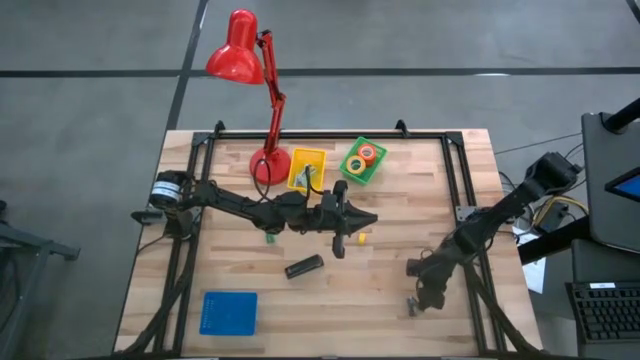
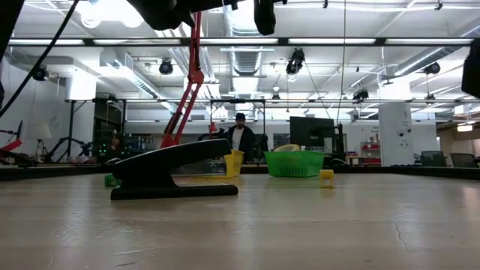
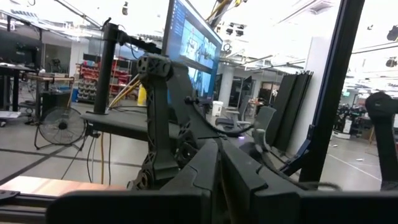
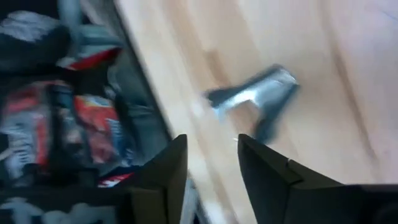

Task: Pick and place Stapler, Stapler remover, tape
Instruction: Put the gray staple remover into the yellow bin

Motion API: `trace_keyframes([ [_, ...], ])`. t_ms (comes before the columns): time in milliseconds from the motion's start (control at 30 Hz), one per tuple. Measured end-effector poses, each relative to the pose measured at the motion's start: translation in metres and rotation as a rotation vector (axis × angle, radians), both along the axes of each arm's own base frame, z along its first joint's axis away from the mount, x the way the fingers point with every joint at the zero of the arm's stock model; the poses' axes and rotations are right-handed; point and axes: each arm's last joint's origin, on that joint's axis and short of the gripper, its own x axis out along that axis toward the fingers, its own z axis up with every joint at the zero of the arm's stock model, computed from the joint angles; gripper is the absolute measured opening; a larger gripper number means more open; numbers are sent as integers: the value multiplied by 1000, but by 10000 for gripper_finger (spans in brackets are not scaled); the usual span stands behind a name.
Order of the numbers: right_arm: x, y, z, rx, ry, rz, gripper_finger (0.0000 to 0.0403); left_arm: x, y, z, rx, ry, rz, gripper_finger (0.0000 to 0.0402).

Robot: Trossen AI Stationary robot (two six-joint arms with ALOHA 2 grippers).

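The black stapler point(image 1: 304, 267) lies on the wooden table near its middle, resting on its flat base point(image 2: 174, 191). A small silvery staple remover point(image 4: 255, 99) lies by the table's right near corner point(image 1: 412, 303). Tape rolls point(image 1: 362, 157) sit in a green basket point(image 1: 374, 172) at the far middle. My right gripper point(image 4: 211, 155) hovers open just short of the staple remover, near the table's right edge, with nothing between its fingers. My left gripper point(image 3: 217, 171) is shut and raised above the table's middle point(image 1: 345, 215), beyond the stapler; nothing shows between its fingers.
A red desk lamp point(image 1: 240, 60) stands at the far edge beside a yellow bin point(image 1: 307, 168). A blue flat box point(image 1: 229, 312) lies at the near left. A small yellow bit point(image 1: 362, 238) and a green bit point(image 1: 268, 237) lie near the left gripper. A person point(image 2: 240, 139) stands far behind.
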Motion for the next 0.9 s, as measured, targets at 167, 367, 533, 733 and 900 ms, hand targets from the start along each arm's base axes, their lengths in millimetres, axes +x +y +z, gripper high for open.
trace_keyframes([
  [167,3,3,-1,-70,90,52,163,0,0,0,-1,2,-1,23],
  [367,9,8,11,-77,72,79,172,0,0,0,-1,1,-2,23],
  [533,8,6,22,-148,90,87,169,0,0,0,-1,2,-3,23],
  [733,-4,-2,12,-277,244,78,169,0,0,-1,0,2,-3,23],
  [900,-2,-1,10,-261,234,66,168,0,0,-1,0,4,-3,23],
])
